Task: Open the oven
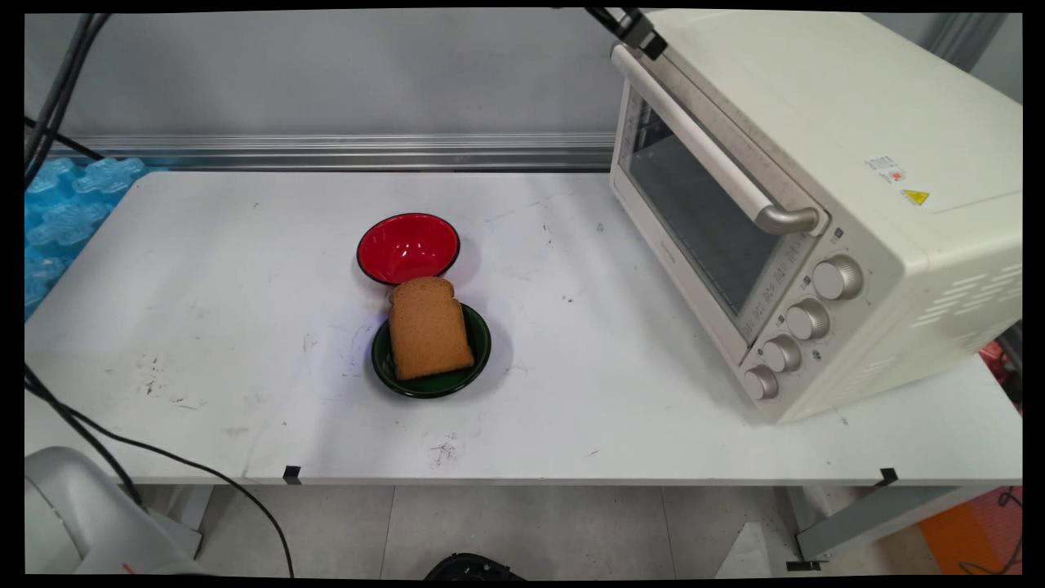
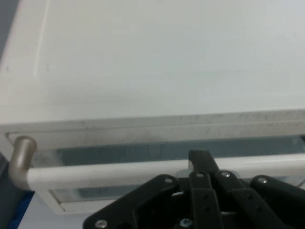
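We see a white bench (image 1: 245, 392) before a grey wall (image 1: 326, 73); grey floor tiles (image 1: 522, 531) fill the frame's bottom.

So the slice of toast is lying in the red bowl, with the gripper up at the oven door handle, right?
Not quite. The slice of toast lies in the green bowl; the red bowl behind it holds nothing, as the main view shows. The rest stands: the gripper is up at the oven door handle, seen in the hand view.
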Controlling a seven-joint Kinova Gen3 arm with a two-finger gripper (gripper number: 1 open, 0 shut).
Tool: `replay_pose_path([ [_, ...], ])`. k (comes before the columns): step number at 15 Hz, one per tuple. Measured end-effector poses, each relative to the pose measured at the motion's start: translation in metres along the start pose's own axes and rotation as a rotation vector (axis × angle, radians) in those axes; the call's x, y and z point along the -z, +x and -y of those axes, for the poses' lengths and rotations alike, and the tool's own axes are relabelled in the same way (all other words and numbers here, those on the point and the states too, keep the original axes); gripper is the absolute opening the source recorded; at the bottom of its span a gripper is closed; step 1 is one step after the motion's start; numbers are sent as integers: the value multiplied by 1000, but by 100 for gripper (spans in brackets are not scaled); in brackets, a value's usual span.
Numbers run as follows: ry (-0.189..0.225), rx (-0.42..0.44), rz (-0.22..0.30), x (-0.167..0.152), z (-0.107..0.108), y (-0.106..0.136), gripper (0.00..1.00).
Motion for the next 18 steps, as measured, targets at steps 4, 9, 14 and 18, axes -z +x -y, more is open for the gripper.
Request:
replay_pose_path([
  [4,-7,3,-1,-15,-4,6,0],
  [9,-17,0,10,-33,-10,5,0],
  [14,-21,6,14,-50,-13,3,0],
  [18,-20,13,17,-59,-13,1,0],
])
